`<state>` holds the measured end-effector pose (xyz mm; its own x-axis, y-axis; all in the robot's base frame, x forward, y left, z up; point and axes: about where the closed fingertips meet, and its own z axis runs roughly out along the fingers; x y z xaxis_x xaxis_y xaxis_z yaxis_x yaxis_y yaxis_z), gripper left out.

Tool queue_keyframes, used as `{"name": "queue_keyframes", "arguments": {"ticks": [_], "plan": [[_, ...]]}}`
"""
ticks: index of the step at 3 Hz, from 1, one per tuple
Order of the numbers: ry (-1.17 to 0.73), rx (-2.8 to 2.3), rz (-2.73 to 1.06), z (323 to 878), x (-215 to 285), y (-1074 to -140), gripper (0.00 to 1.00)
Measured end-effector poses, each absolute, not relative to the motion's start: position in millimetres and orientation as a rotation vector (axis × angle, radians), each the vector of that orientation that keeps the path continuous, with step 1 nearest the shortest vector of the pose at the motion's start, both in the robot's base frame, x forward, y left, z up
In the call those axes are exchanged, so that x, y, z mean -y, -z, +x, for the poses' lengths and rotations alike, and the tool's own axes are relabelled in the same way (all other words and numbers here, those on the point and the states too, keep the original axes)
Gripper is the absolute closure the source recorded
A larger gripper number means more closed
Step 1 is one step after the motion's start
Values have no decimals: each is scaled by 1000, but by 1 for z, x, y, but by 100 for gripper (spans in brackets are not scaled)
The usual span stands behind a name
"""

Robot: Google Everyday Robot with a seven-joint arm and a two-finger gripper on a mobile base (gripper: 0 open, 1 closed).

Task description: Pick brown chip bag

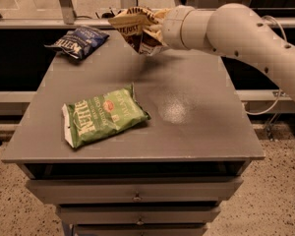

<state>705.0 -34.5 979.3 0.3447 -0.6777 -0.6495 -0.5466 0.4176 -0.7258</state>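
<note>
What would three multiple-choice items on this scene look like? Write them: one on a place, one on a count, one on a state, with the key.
1. Where is the green chip bag?
A. front left of the table
B. in a drawer
C. on the floor

2. How many bags lie on the table?
A. one
B. two
C. three

3. The brown chip bag is:
A. flat on the table
B. held up by the gripper over the table's back edge
C. under the green bag

Key:
1 A, it lies flat there.
2 B, the green one and the dark blue chip bag.
3 B, the gripper is shut on it, clear of the tabletop.
</note>
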Motion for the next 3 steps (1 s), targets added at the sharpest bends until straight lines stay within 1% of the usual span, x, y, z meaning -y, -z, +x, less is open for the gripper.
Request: {"name": "queue_keyframes", "arguments": {"ticks": [1, 2, 3], "plan": [[186, -1245, -1281, 702, 38, -1004, 100], [321, -1133, -1344, 695, 50, -1054, 100], [346, -1110, -1354, 694, 51, -1063, 100]]}}
